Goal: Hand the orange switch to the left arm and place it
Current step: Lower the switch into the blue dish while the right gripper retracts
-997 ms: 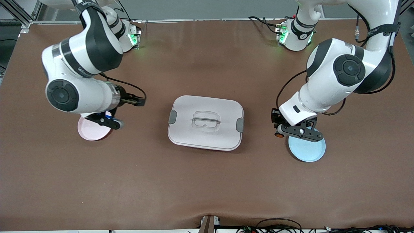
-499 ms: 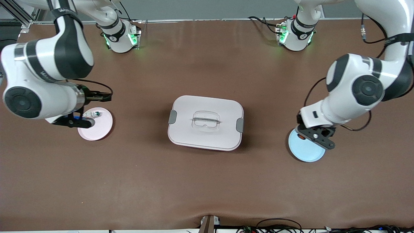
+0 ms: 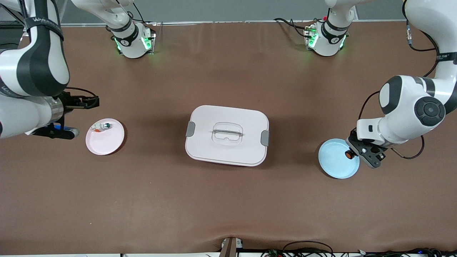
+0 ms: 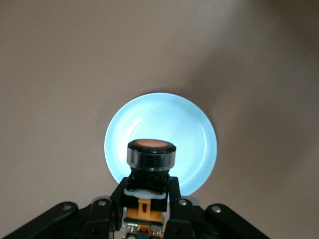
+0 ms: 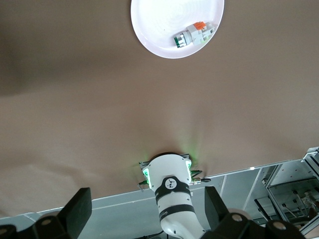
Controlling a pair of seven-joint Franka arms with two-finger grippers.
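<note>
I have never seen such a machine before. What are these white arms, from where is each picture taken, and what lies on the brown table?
These are two robot arms, each ending in a two-finger pincer. The large picture comes from a high camera facing them; the two others come from cameras on their wrists.

On the table, a white lidded box stands in the middle. A pink plate lies toward the right arm's end and carries a small white-and-green part. A light-blue plate lies toward the left arm's end.

The left pincer is shut on the orange switch, over the blue plate's edge. The right pincer is open, holds nothing, and is beside the pink plate.
</note>
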